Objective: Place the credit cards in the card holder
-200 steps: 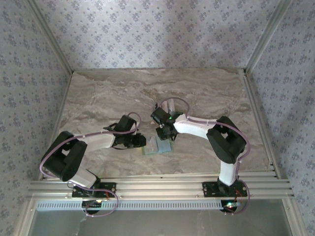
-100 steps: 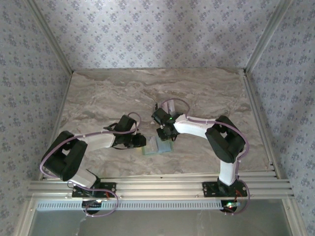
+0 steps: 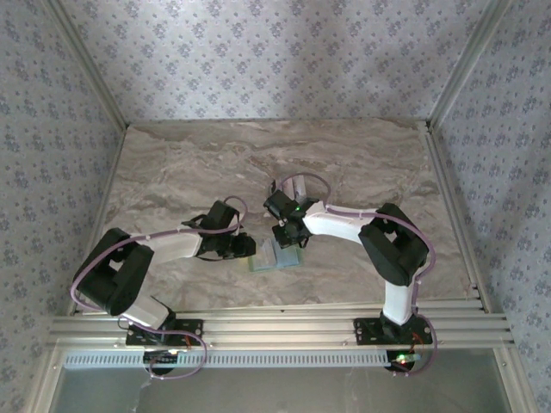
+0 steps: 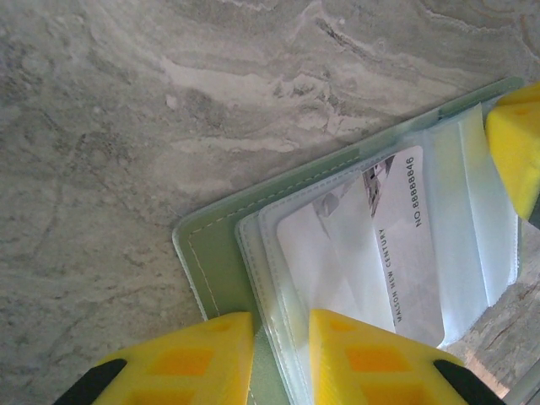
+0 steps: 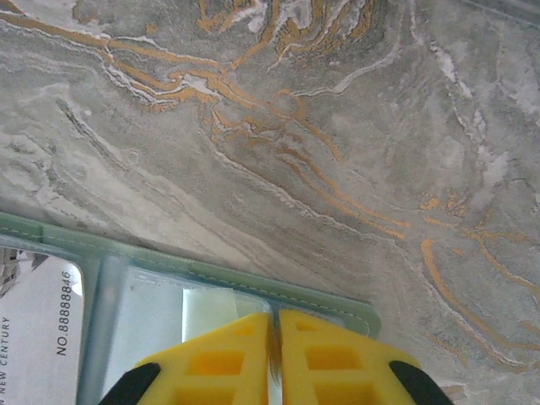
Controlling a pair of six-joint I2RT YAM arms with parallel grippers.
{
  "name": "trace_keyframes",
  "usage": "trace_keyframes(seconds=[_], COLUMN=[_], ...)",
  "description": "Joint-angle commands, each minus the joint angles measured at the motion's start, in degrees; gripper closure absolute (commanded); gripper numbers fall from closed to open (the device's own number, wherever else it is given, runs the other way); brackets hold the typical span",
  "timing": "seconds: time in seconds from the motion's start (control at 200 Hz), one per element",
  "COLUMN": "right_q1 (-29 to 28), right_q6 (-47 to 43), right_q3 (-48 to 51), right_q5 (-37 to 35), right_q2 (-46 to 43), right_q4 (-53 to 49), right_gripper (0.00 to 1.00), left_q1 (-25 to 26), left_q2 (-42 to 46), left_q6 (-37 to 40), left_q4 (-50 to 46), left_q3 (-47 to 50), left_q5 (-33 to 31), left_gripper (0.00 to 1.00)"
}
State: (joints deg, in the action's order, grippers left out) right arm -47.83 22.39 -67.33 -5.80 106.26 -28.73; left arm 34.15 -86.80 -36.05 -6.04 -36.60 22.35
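On the left side of the marble table (image 5: 354,126), the left gripper (image 4: 281,322) stands with its jaws a narrow way apart, tips down on the near edge of the card holder (image 4: 211,257). It looks to be pinning the green cover flat rather than pinching it. The holder lies open near the table's front, between the two arms. Its clear pockets (image 4: 472,211) face up, with a printed card (image 4: 407,245) already in one and a paler card (image 4: 325,253) beside it. Further right, the right gripper (image 5: 274,319) has its jaws drawn almost together over the end pocket. A white edge sits just ahead of the tips; whether a card is nipped between them I cannot tell.

The step looks like seating a card in that end pocket. To do it well, the left tips should bear straight down so the holder cannot slide. The right arm should push low and along the pocket's line, never prying the film upward. It should let go only once the card sits behind the stitched border.

From the left wrist you can read the card's lettering, count the layered leaves, and see one right finger (image 4: 515,143) at the far corner. From the right wrist you get how tightly those jaws meet, and the cover's stitched rim. From above, both arms converge on the holder (image 3: 277,256), though the cards are too small to make out
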Motion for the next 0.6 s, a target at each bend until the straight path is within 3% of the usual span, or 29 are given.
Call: trace_keyframes(seconds=[0.0,0.29,0.595], right_q1=[-0.72,-0.76,1.74], right_q6=[-0.34,-1.21,-0.75], right_q3=[0.19,-1.91,-2.89], right_q5=[-0.77,4.37,13.59], right_q2=[-1.20,-4.18,-4.92], right_q4=[-1.91,-3.44,0.07], right_gripper=[0.91,1.00,1.00], left_q1=[0.04,0.04,0.06], left_q2=[-1.97,-2.73,-2.70], left_q6=[0.98,0.90,0.73], left_q4=[-0.37,-0.20,-0.02], left_q3=[-0.84,-1.02,-0.80], left_q5=[-0.46,-0.29,-0.20], left_gripper=[0.75,0.76,0.76])
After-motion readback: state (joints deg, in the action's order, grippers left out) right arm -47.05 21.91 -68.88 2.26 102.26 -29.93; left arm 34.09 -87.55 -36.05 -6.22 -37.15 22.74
